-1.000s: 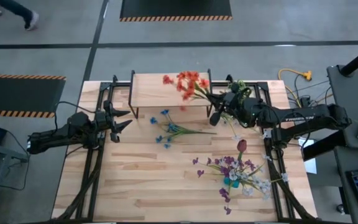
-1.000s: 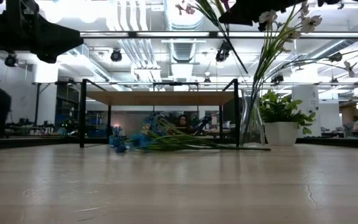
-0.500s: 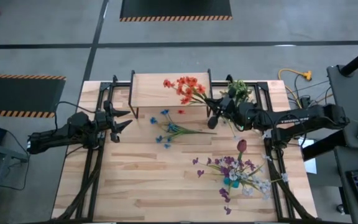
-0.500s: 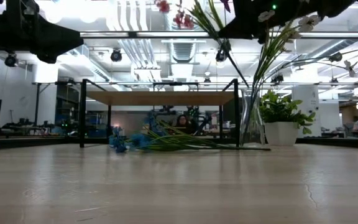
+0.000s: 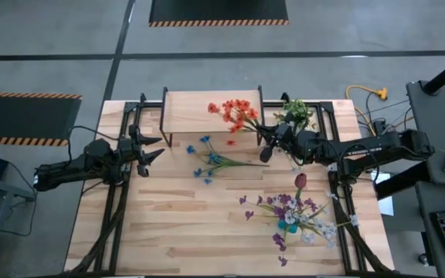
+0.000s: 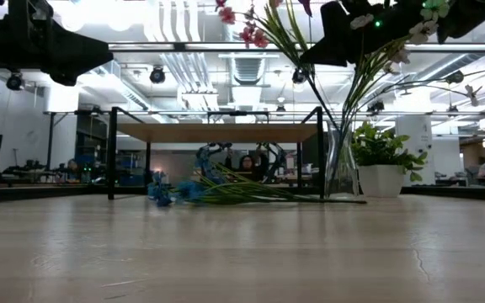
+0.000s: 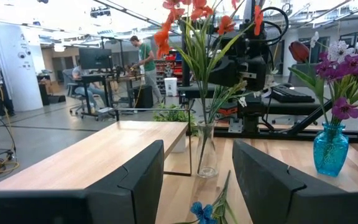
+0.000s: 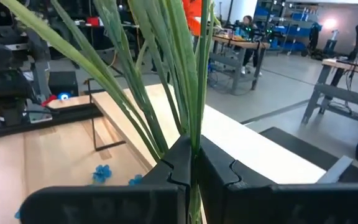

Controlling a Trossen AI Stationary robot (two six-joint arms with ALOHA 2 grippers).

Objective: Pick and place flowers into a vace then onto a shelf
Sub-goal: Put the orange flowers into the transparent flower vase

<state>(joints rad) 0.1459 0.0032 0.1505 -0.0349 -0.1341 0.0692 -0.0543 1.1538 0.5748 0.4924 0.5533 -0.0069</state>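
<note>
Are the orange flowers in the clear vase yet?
In. Their stems run down inside the clear vase beside the shelf, with the right gripper shut on them.

Layout, tabletop, high view
Low light-wood shelf on black legs at back; loose blue-bloom stems just in front; clear glass vase by shelf's right end; turquoise glass vase nearer front-right.

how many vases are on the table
2. A clear glass vase stands beside the shelf, with the orange flowers in it; a blue vase of purple flowers stands nearer the front right.
</note>
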